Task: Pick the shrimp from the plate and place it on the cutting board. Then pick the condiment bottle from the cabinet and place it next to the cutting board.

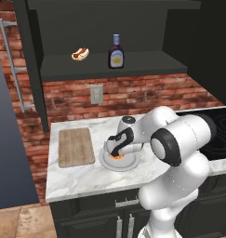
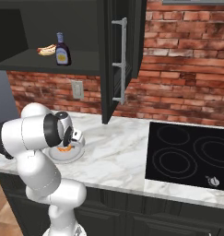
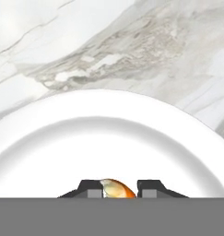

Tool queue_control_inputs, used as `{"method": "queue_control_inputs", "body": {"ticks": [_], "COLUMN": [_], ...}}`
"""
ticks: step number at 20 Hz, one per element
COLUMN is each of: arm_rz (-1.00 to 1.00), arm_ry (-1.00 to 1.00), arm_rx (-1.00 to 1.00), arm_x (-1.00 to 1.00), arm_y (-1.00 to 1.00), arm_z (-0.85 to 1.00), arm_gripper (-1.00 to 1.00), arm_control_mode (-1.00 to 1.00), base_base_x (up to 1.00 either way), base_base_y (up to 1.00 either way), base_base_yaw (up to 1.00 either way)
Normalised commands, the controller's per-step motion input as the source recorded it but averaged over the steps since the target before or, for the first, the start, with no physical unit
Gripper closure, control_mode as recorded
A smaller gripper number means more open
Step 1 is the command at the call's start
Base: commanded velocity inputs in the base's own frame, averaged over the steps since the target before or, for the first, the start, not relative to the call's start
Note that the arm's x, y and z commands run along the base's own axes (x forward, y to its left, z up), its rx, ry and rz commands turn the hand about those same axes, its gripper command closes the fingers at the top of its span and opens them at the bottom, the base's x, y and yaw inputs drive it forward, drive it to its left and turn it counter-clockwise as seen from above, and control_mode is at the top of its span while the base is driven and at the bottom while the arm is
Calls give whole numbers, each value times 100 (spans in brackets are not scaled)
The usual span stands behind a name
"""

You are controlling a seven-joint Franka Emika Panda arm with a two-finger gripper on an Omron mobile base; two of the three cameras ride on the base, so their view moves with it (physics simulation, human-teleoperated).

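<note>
The small orange shrimp [image 3: 117,189] lies on the round light plate [image 3: 109,133] with a dark fingertip pressed to each side of it. My gripper [image 1: 116,153] is lowered onto the plate [image 1: 128,163], shut on the shrimp [image 1: 118,156]. The wooden cutting board [image 1: 76,146] lies bare on the counter just left of the plate. The dark condiment bottle [image 1: 116,52] stands upright on the shelf of the black cabinet [image 1: 133,65]. From the right, the bottle [image 2: 62,50] is up at the left and the shrimp [image 2: 64,148] is under the hand.
A hot dog [image 1: 80,54] lies on the shelf left of the bottle. The cabinet door [image 2: 120,60] hangs open over the counter. A black cooktop [image 2: 191,156] takes up the counter's right end. A wall outlet [image 1: 96,94] sits on the brick.
</note>
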Motion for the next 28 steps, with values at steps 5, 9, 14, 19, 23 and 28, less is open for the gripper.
{"method": "queue_control_inputs", "body": {"ticks": [5, 9, 14, 19, 23, 28], "arm_rz": [0, 0, 0, 0, 0, 0], "arm_ry": [0, 0, 0, 0, 0, 0], "arm_rx": [0, 0, 0, 0, 0, 2], "arm_x": [0, -2, -6, -9, -7, -1], "arm_y": [0, 0, 0, 0, 1, 6], "arm_z": [0, 3, 14, 18, 19, 22], "arm_gripper": [100, 100, 100, 100, 100, 100], "arm_control_mode": [-100, -100, -100, -100, -100, -100], "base_base_x": [0, 0, 0, 0, 0, 0], "base_base_y": [0, 0, 0, 0, 0, 0], "base_base_yaw": [0, 0, 0, 0, 0, 0]}}
